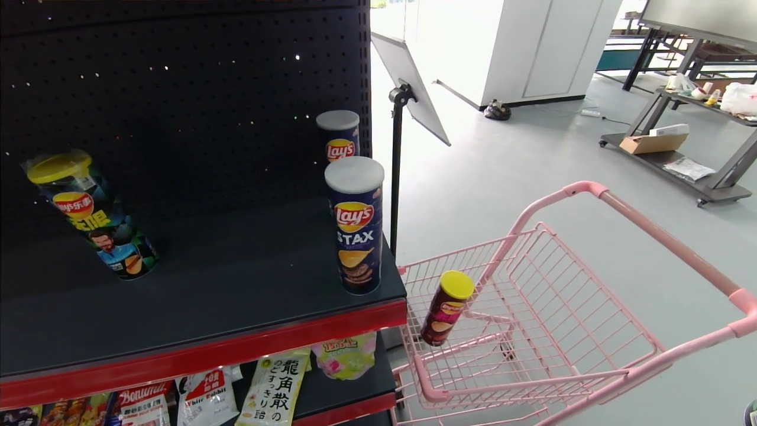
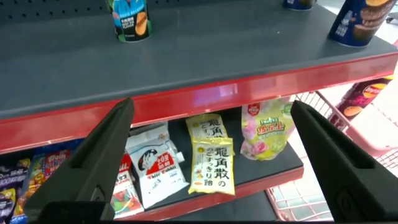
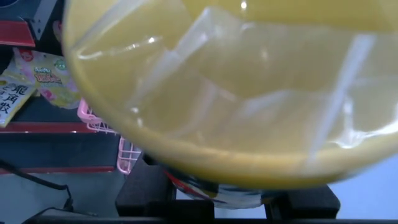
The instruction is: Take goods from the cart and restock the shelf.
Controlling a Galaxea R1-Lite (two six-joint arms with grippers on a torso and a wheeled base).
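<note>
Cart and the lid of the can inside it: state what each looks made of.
Cart: welded metal wire, it seems, with a glossy pink coating; thin rods form a grid and the push bar is thicker tube. Yellow lid on the chip can: likely smooth plastic, judging by its even colour and soft sheen.

The left gripper (image 2: pixel 212 104) is hanging wide open before the red-edged shelf (image 2: pixel 217 56). A white bag (image 2: pixel 152 165), a yellow bag (image 2: pixel 211 158) and a green bag (image 2: pixel 268 130) are lying on its lower level, a left can (image 2: pixel 129 18) and a right can (image 2: pixel 357 22) are standing above, and a pink cart (image 2: pixel 379 140) is sitting right
</note>
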